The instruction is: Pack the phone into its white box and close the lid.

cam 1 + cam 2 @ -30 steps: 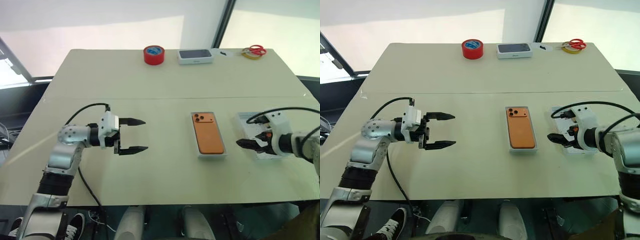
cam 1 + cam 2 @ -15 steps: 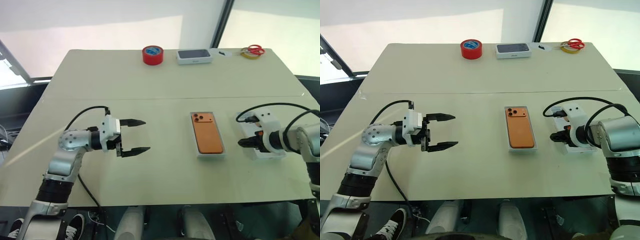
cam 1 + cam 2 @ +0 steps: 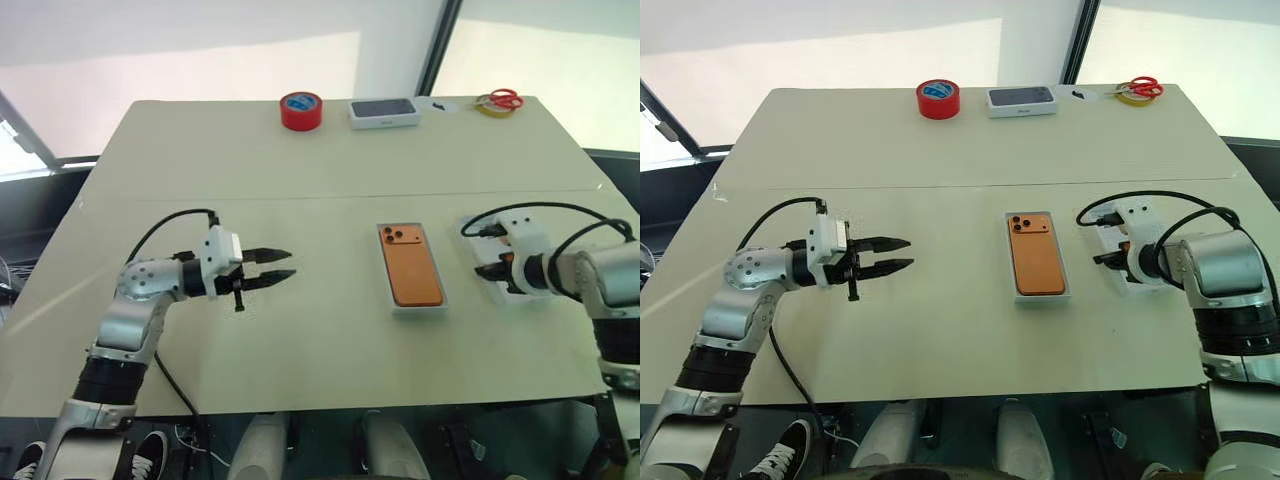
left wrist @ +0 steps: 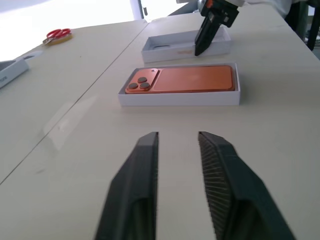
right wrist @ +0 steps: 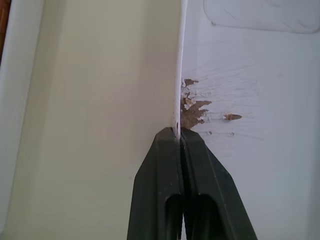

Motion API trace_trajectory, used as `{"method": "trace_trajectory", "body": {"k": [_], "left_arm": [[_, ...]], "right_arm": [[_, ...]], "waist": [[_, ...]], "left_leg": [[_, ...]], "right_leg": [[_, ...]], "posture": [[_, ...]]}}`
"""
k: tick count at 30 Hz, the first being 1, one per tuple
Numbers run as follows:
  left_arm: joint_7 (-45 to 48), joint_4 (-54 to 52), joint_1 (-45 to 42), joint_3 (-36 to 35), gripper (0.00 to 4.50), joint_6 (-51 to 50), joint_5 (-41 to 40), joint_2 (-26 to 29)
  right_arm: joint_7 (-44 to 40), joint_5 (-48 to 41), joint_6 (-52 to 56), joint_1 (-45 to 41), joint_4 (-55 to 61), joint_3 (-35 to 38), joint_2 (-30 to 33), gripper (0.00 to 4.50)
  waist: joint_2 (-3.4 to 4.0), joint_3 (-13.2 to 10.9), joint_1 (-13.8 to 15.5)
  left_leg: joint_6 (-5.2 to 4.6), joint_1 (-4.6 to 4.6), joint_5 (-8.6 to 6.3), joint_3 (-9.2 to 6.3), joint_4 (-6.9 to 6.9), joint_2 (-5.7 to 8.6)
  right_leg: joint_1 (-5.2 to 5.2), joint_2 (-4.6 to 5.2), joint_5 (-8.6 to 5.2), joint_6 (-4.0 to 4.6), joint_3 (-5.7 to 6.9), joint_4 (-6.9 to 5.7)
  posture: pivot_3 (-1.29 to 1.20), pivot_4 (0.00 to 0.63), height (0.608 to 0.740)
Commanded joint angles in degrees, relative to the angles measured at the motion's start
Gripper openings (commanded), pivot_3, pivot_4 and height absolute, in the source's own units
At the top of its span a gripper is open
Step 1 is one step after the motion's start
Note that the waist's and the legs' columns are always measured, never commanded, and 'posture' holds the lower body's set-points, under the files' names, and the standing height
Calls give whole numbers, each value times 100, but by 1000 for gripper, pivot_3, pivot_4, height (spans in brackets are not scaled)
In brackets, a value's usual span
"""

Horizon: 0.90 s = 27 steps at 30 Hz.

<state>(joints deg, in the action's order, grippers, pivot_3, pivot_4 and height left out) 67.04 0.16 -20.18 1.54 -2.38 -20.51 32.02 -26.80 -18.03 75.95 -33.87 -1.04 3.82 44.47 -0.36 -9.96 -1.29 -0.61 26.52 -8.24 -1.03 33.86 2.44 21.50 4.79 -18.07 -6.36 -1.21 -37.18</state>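
The orange phone (image 3: 411,265) lies camera side up inside the white box (image 3: 421,311) at the middle of the table. To its right the lid (image 4: 170,47) rests open side up. My right gripper (image 3: 487,270) is shut on the lid's thin wall (image 5: 178,60) on the side nearest the box, its fingers (image 5: 160,165) pinching that edge. Well to the left of the box, my left gripper (image 3: 287,263) hovers level and points toward the phone. Its fingers (image 4: 140,170) are drawn close with a narrow gap and nothing between them.
Along the table's far edge stand a red tape roll (image 3: 301,109), a white box with a dark phone picture (image 3: 384,112), and red-handled scissors (image 3: 503,99) beside a yellow ring. A seam (image 3: 300,197) crosses the tabletop.
My left gripper's fingers have closed from wide apart to a narrow gap. My right gripper has moved down to the lid's wall and shut on it.
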Motion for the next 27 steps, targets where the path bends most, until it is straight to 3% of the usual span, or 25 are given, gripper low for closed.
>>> {"method": "trace_trajectory", "body": {"k": [1,8,11,14,15,21,27], "left_arm": [[-123,-80,-45,8,23,-174,-118,-71],[-548,-129,-62,16,23,-243,-19,-377],[-772,-201,-67,38,23,-312,-33,-541],[-940,-290,-46,28,23,-306,51,-585],[-1001,-291,-44,19,23,-298,78,-598],[-1067,-316,-30,63,23,-345,24,-619],[-1140,-412,-31,300,23,-565,-5,-840]], "right_arm": [[99,10,-1126,-342,195,385,-332,0],[291,-745,-2026,-471,736,1097,-1788,0],[685,-1733,-1842,32,1658,1538,-3125,0],[869,-2331,-1390,563,2442,1441,-3681,0],[977,-2850,-808,784,2654,1528,-3831,0],[1520,-4899,941,1237,2692,2060,-3899,0],[2719,-6634,950,1114,1765,2062,-3562,0]], "waist": [[7,-4,20],[6,-5,62],[3,-3,56],[6,-4,65],[5,-4,65],[6,-3,32],[7,-2,31]], "left_leg": [[0,2,0,2,-2,0],[-12,6,8,-1,-10,-3],[-11,3,7,-4,-9,-3],[-10,2,7,-8,-18,-3],[-6,3,5,-8,-17,-2],[1,-1,0,-5,-16,-2],[1,1,1,-3,-25,-2]], "right_leg": [[4,0,1,-1,0,-2],[8,-8,12,-24,7,-6],[4,-8,13,-25,8,-10],[13,-10,13,-26,10,-19],[23,-10,13,-25,9,-19],[34,-9,5,6,3,-18],[39,-8,5,8,2,-13]], "posture": [[0,150,738],[0,150,738],[0,150,738],[0,150,738],[0,150,738],[0,150,738],[0,150,738]]}}
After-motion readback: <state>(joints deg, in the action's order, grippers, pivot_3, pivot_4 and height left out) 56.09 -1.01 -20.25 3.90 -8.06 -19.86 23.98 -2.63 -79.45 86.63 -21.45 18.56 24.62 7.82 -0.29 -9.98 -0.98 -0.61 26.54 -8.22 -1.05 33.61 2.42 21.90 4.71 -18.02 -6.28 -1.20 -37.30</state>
